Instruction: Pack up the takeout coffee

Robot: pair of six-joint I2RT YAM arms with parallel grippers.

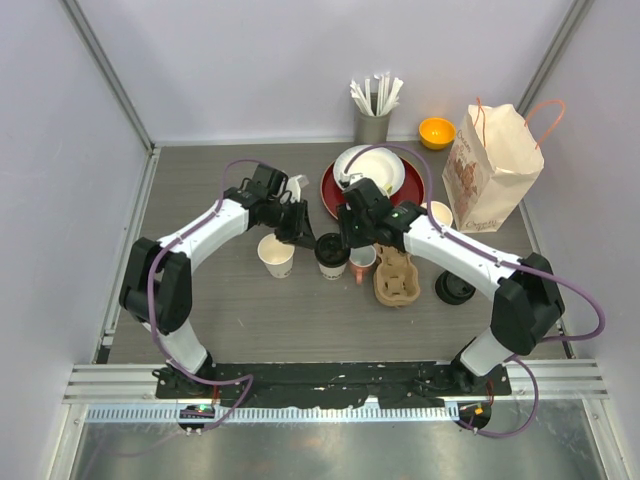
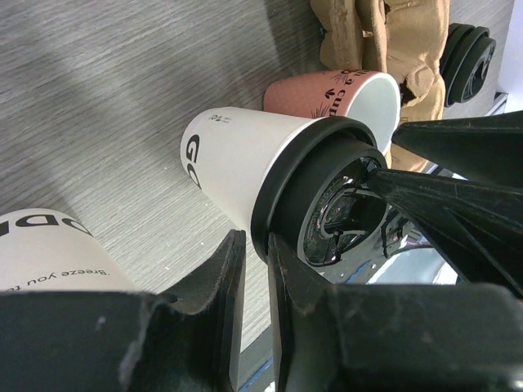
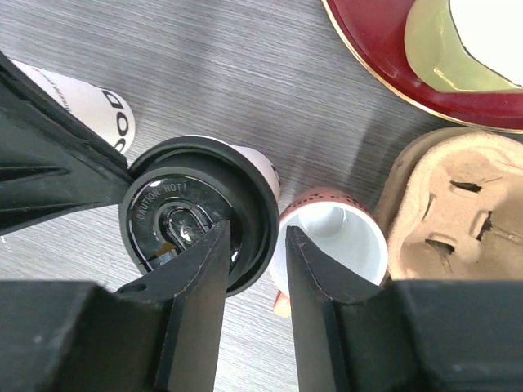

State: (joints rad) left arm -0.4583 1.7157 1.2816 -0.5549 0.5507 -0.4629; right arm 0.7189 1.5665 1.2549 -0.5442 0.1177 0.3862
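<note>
One takeout coffee cup (image 1: 331, 255), cream-white with a black lid (image 3: 163, 204), stands at the table's middle. My left gripper (image 1: 303, 232) reaches it from the left. In the left wrist view the jaws (image 2: 255, 261) are pinched narrow on the lid's rim (image 2: 282, 188). My right gripper (image 3: 257, 245) is open and straddles the rim's right side, one finger over the lid's top, the other between this cup and a pink cup (image 3: 335, 245). A second cream-white cup (image 1: 276, 255) stands open, with no lid, just left of the first.
A brown pulp cup carrier (image 1: 395, 278) lies right of the pink cup, with a stack of black lids (image 1: 455, 288) beyond it. A paper bag (image 1: 495, 170) stands at the back right. A red plate (image 1: 335, 195) with crockery, a straw holder (image 1: 372, 125) and an orange bowl (image 1: 437, 131) sit behind.
</note>
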